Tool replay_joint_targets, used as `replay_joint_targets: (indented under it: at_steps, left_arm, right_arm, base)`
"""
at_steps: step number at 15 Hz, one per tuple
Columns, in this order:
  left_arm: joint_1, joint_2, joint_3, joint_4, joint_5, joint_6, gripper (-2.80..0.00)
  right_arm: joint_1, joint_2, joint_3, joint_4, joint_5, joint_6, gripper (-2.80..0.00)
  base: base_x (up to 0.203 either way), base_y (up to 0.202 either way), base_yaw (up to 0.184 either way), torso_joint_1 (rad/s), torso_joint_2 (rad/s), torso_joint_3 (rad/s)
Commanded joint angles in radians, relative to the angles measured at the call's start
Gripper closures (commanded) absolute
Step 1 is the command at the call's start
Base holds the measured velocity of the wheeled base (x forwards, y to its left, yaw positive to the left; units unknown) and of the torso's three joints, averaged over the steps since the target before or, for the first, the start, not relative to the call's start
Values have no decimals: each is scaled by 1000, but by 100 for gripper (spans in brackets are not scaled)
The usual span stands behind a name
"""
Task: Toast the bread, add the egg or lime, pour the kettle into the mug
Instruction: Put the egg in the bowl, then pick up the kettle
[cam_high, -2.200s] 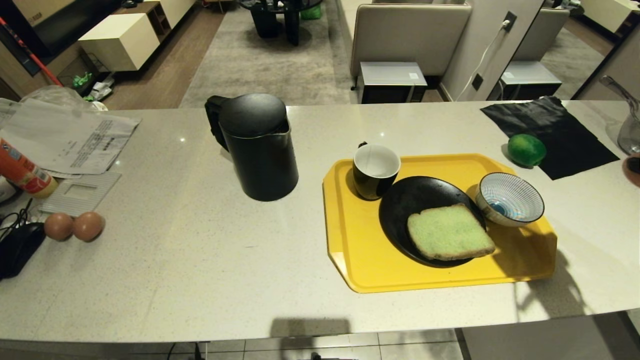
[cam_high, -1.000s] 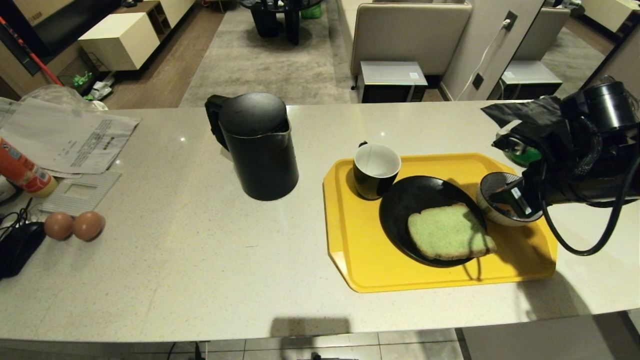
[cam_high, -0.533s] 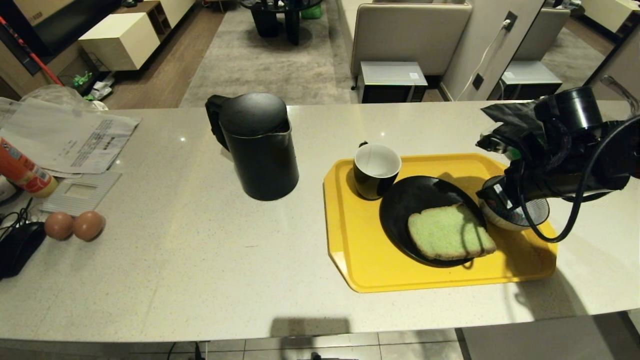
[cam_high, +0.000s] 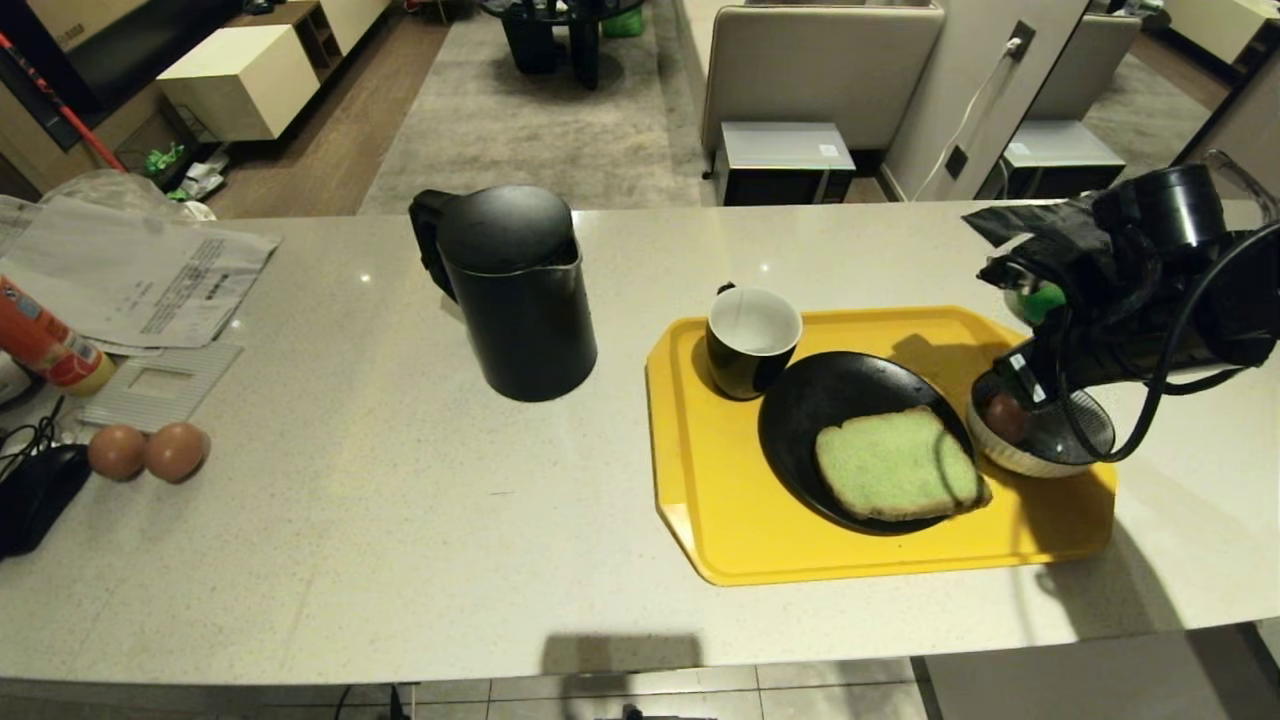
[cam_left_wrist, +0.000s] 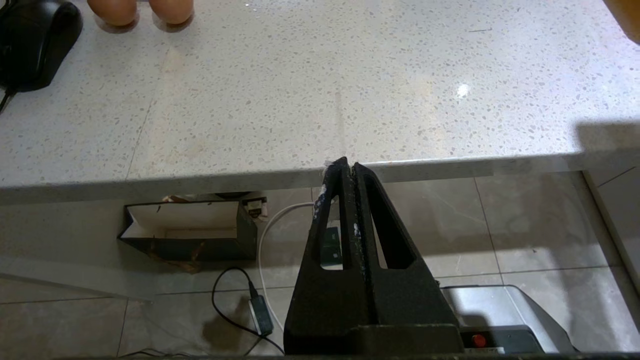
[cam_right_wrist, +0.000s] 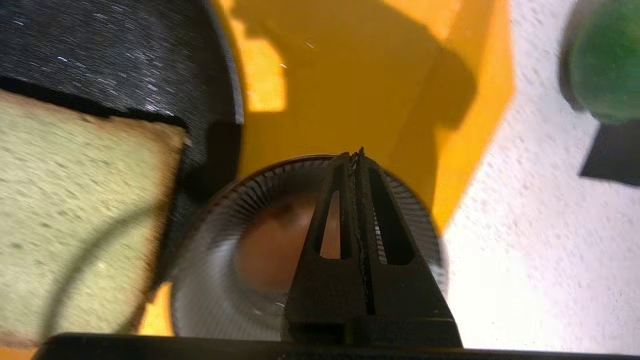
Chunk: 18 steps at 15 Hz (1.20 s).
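- Green-faced bread (cam_high: 898, 465) lies flat on a black plate (cam_high: 800, 420) right of centre in the head view, its square outline turned a little so one corner points to the lower right.
- Black kettle (cam_high: 515, 292) stands upright left of centre on the counter (cam_high: 400, 520), spout toward the right, handle toward the upper left.
- Yellow tray (cam_high: 720, 520) carries the plate, the mug (cam_high: 750, 340) and a striped bowl (cam_high: 1050, 450).
- Mug sits upright at the tray's upper-left corner, white inside showing, touching the plate's rim.
- Striped bowl, at the tray's right end, holds one brownish egg (cam_high: 1005, 417); its long axis cannot be told.
- Two more eggs (cam_high: 148, 452) lie side by side at the left edge of the frame.
- Lime (cam_right_wrist: 605, 80) rests on the counter beyond the tray's right edge, mostly hidden by the arm in the head view.
- Right gripper (cam_right_wrist: 358, 156) hangs over the bowl, its fingers pressed together and holding nothing; the egg lies beneath them.
- Left gripper (cam_left_wrist: 348, 167) sits below the counter's near edge, fingers closed flat against each other, empty.
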Motion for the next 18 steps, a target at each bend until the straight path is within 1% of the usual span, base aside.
replay_joint_targets:
  at_steps: [1, 10, 13, 15, 16, 18]
  left_arm:
    - [1, 1, 0, 0, 0, 0, 0]
    - [1, 1, 0, 0, 0, 0, 0]
    - [1, 1, 0, 0, 0, 0, 0]
    - [1, 1, 0, 0, 0, 0, 0]
    - [1, 1, 0, 0, 0, 0, 0]
    - [1, 1, 0, 0, 0, 0, 0]
  right_arm:
    - [-5, -36, 0, 2, 10, -1, 0]
    - [-5, -193, 41, 5, 33, 8, 0]
    - [-5, -301, 61, 4, 61, 45, 0]
    - [-5, -390, 81, 4, 81, 102, 0]
    - [-5, -436, 94, 3, 111, 129, 0]
    - [-5, -541, 112, 3, 245, 230, 0]
  base:
    - [0, 0, 0, 0, 0, 0]
    - [0, 0, 0, 0, 0, 0]
    - [0, 0, 0, 0, 0, 0]
    - [0, 0, 0, 0, 0, 0]
    - [0, 0, 0, 0, 0, 0]
    - [0, 0, 0, 0, 0, 0]
